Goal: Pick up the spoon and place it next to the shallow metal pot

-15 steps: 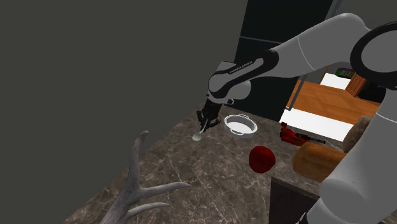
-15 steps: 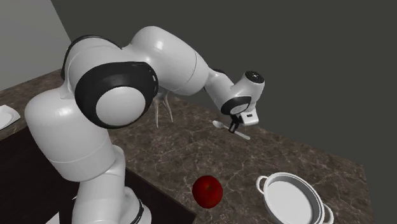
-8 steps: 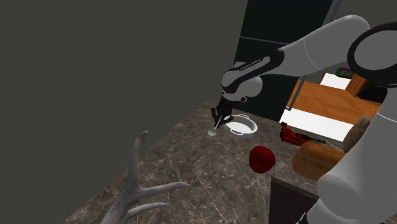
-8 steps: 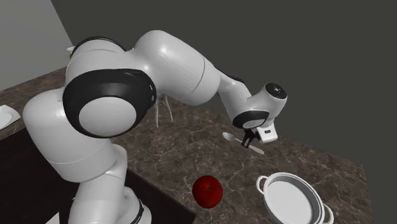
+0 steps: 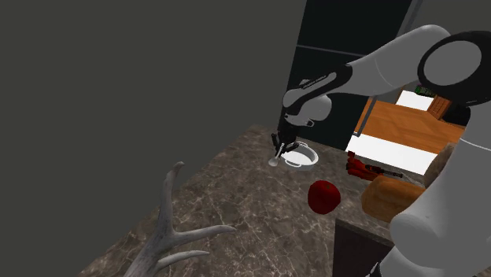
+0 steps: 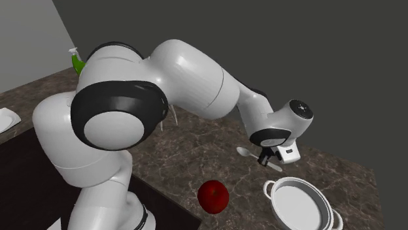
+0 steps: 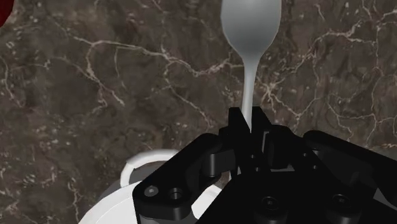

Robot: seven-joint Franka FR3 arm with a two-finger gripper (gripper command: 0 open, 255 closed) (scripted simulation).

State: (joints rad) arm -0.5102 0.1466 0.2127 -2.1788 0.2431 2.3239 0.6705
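A pale grey spoon (image 7: pixel 249 38) hangs above the dark marble counter, its handle clasped between the black fingers of my gripper (image 7: pixel 249 124), which is shut on it. In the shoulder view the gripper (image 5: pixel 282 147) holds the spoon (image 5: pixel 274 160) just beside the near rim of the shallow white two-handled pot (image 5: pixel 301 154). From the second exterior view, the spoon (image 6: pixel 244 151) pokes out of the gripper (image 6: pixel 265 159) a short way above and left of the pot (image 6: pixel 301 204). A curved piece of the pot's rim (image 7: pixel 149 167) shows beside the fingers.
A red apple (image 5: pixel 323 196) lies on the counter (image 5: pixel 236 212) towards the stand, also red apple (image 6: pixel 212 196). A pale antler (image 5: pixel 169 228) stands at the counter's near end. A brown loaf (image 5: pixel 391 197) and a red item (image 5: pixel 363 168) sit by the counter's edge. A dark wall borders the counter.
The gripper has carried the spoon along the counter towards the pot, from well short of it to just beside its rim. Pot and apple have stayed put.
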